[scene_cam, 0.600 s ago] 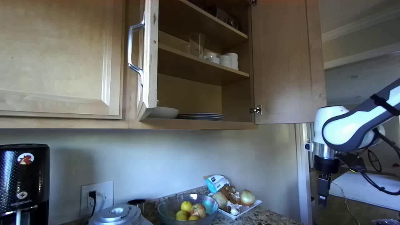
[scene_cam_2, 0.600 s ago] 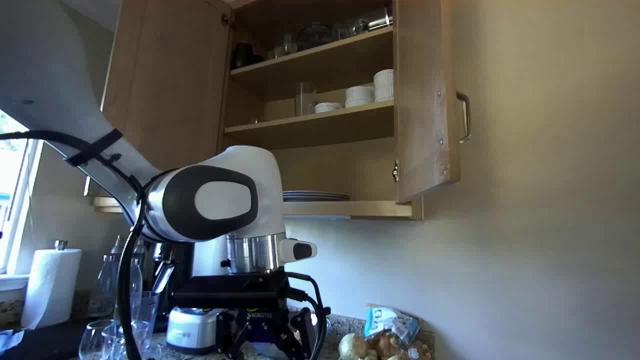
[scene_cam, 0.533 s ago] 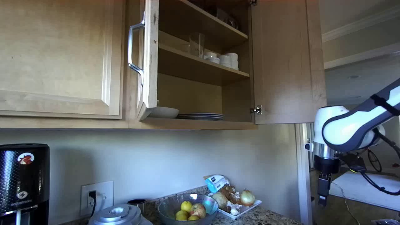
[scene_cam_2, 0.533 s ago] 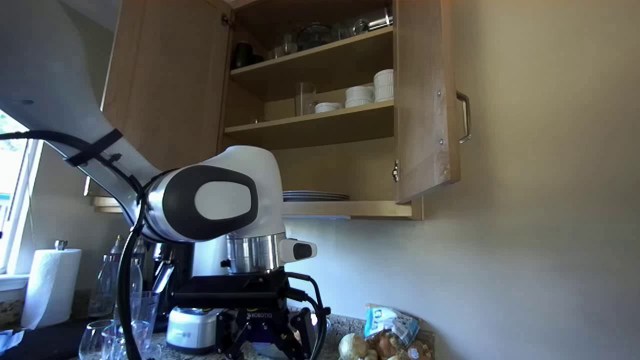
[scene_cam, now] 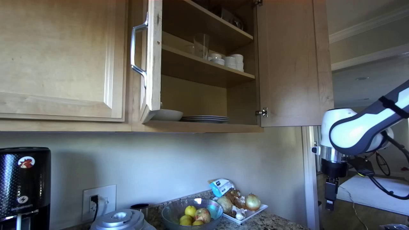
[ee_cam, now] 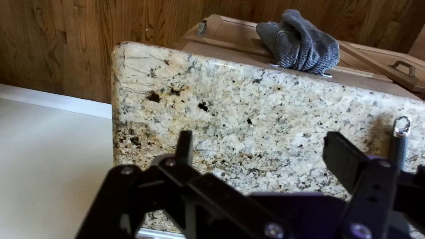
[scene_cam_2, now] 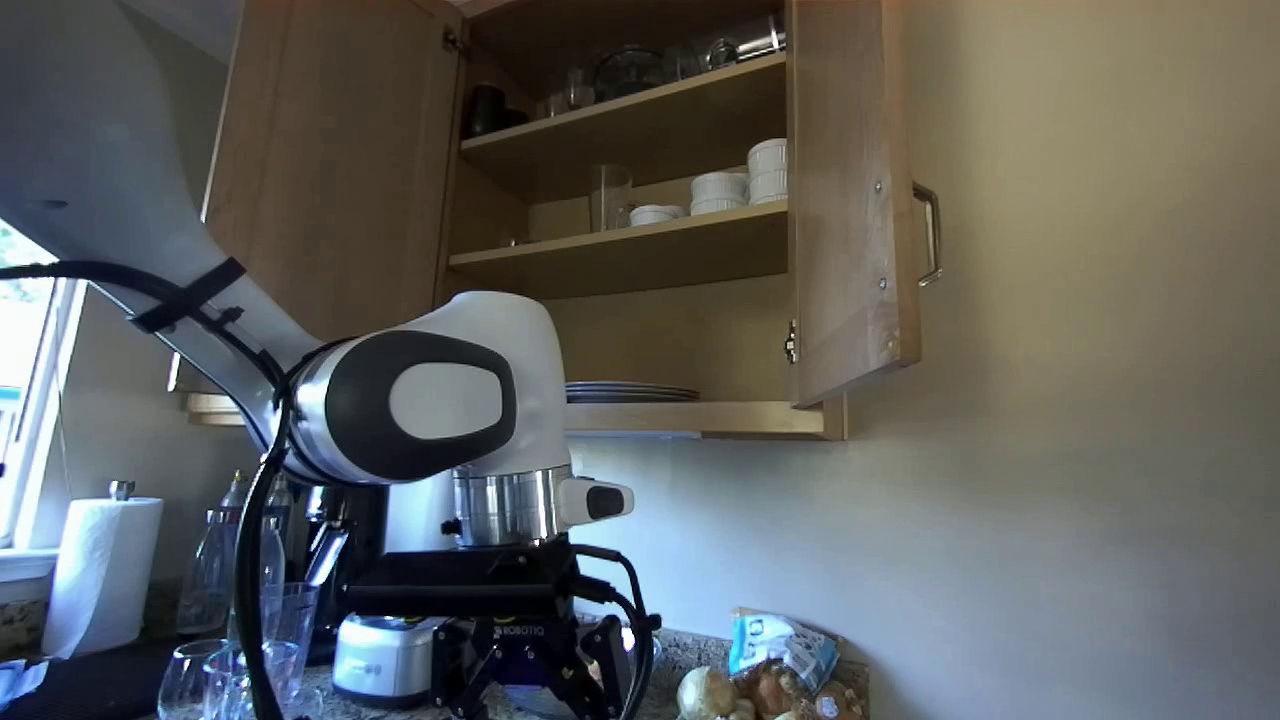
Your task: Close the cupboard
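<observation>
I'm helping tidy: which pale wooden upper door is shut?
The wide framed pale wooden door, far left in an exterior view; both silver-handled cupboard doors stand open.

In both exterior views, no visible change from moments earlier, wrist view not comparable

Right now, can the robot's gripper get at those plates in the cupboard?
Probably yes, if it goes up first: the gripper hangs lower than the cupboard. The doors stand open, and I see nothing standing in front of the plates. Whether it can stretch that far, I can't tell.
</observation>
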Tool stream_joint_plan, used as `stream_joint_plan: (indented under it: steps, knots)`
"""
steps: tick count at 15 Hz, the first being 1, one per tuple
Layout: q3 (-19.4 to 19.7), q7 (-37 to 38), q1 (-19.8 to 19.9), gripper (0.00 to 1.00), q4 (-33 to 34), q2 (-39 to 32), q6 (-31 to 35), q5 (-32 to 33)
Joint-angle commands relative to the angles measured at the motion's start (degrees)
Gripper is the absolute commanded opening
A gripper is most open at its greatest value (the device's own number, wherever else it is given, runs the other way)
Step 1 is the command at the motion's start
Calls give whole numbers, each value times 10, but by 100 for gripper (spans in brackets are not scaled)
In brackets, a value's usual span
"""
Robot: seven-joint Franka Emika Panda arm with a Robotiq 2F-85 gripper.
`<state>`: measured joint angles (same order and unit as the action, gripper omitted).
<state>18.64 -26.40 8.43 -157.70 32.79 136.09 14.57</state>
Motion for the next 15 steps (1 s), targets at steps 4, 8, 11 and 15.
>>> stream_joint_plan:
  steps: [4, 8, 11, 15]
  knots:
    - [-7, -4, 12, 100, 4, 5, 8, -6]
    - [2, -13, 29, 100, 22, 25, 15, 4]
    - [19, -29, 53, 100, 44, 56, 5, 10]
    - [37, -36, 57, 100, 69, 97, 18, -7]
